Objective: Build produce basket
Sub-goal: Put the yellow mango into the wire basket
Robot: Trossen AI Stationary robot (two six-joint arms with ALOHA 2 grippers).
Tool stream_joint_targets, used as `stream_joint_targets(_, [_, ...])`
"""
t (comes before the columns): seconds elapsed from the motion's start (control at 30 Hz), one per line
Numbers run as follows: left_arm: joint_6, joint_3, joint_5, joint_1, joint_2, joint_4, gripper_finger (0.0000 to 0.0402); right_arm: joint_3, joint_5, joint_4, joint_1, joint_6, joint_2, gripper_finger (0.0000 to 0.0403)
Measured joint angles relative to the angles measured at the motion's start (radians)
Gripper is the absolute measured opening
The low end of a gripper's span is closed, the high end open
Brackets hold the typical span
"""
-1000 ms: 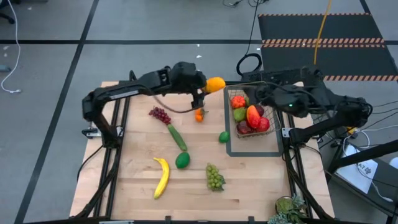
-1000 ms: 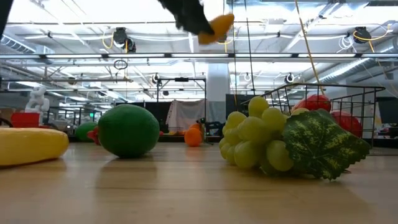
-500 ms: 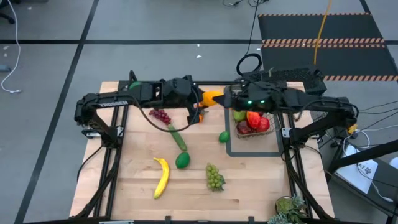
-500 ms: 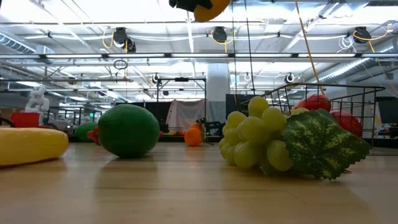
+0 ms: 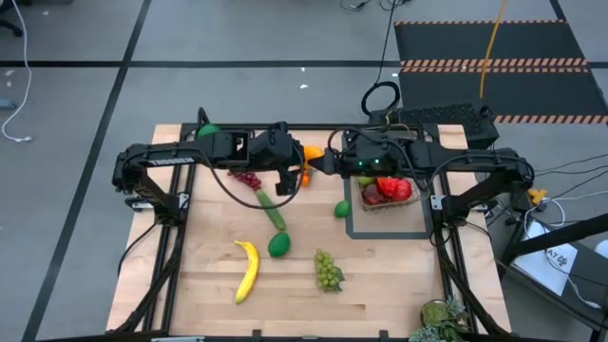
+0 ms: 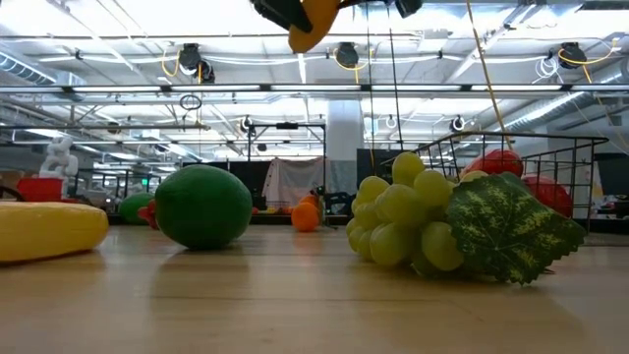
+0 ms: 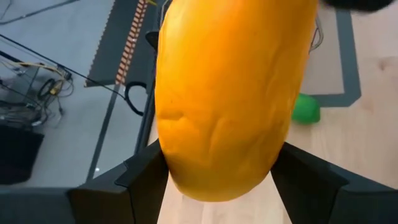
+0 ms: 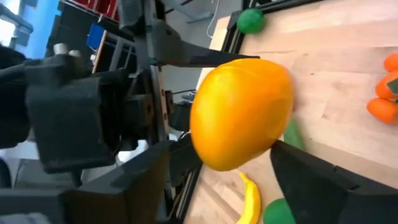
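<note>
An orange-yellow mango (image 5: 313, 152) is held in the air over the table's far middle, between my two grippers. My left gripper (image 5: 302, 158) is shut on it and comes from the left. My right gripper (image 5: 330, 161) is closing and comes from the right. Its fingers stand on either side of the mango's free end (image 8: 242, 115). The wire basket (image 5: 387, 186) holds red apples and other fruit and stands on a dark tray frame at the right. The mango also shows at the top of the low view (image 6: 311, 18). My left gripper pinches the mango between its two fingers, at the two sides of the end nearest the wrist (image 7: 177, 171). The fingers slant downward, pointing toward the table's right, along the mango. The mango is lifted well clear of the table. Whether my right gripper's fingers (image 8: 292, 168) touch the mango, I cannot tell.
On the table lie purple grapes (image 5: 244, 176), a cucumber (image 5: 272, 210), small oranges (image 5: 304, 176), a lime (image 5: 342, 209), a larger green fruit (image 5: 278, 245), a banana (image 5: 247, 271) and green grapes (image 5: 328, 271). Another green fruit (image 5: 207, 130) lies at the far left edge.
My left gripper has carried the mango a little toward the table's near and left edges, still lifted clear. My right gripper has left the place above the basket and gone toward the table's left, up to the mango's free end.
</note>
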Motion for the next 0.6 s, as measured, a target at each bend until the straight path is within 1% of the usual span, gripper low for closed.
stream_joint_targets(0.2, [0.027, -0.001, -0.002, -0.008, -0.009, -0.014, 0.0257, 0.0, 0.004, -0.003, 0.0, 0.013, 0.015, 0.021])
stream_joint_targets(0.33, [0.03, -0.001, -0.002, -0.007, -0.017, -0.019, 0.0257, 0.001, 0.031, 0.006, 0.001, 0.013, 0.016, 0.0192])
stream_joint_targets(0.47, [0.04, -0.001, -0.01, -0.007, -0.017, -0.025, 0.0257, 0.001, 0.042, 0.005, 0.001, 0.023, 0.015, 0.0197])
stream_joint_targets(0.6, [0.04, -0.001, -0.015, -0.008, -0.017, -0.021, 0.0257, 0.001, 0.05, 0.005, -0.003, 0.037, 0.015, 0.0234])
